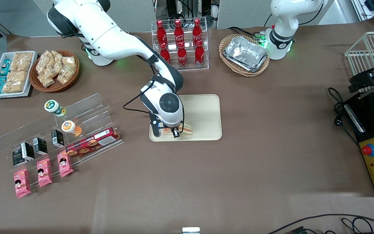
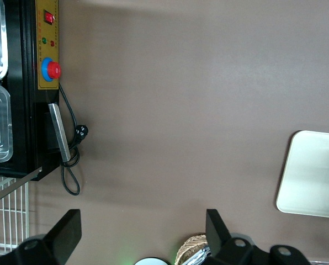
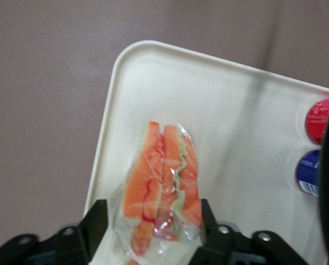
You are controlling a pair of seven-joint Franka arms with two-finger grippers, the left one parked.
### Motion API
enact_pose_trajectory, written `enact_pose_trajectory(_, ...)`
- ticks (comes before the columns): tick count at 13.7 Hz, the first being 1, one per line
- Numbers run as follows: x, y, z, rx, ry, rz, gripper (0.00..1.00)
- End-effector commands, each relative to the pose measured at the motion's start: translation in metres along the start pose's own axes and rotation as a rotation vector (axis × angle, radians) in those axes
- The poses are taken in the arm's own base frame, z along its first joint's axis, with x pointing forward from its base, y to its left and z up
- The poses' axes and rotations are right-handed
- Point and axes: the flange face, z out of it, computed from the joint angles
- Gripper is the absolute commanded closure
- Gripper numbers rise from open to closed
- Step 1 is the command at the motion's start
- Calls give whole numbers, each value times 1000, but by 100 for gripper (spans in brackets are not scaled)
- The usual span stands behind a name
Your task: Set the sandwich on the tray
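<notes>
Brown table; lower centre of the front view, the gripper (image 1: 174, 132) opens above the clear-wrapped wedge sandwich (image 1: 183, 129) on the cream rectangular plastic tray (image 1: 206, 110).

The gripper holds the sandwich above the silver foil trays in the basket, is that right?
Not quite. The gripper is open above the sandwich, which lies on the beige tray, as the front and right wrist views show. The foil trays sit apart, in the basket by the parked arm.
</notes>
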Motion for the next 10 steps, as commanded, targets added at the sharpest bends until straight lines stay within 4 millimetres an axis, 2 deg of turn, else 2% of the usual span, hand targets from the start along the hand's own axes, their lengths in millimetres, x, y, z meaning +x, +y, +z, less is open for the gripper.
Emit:
enact_pose_trajectory(1,13,-14,-22,46,8,10,2)
enact_pose_trajectory(2,25,-21,-31,75,37,-22,0)
enact_pose_trajectory(4,36,-26,-43,119,112,-198,0)
enact_pose_trajectory(7,61,-32,-65,106,128,-343,0)
enact_pose_trajectory(10,122,-44,-98,71,138,-424,0)
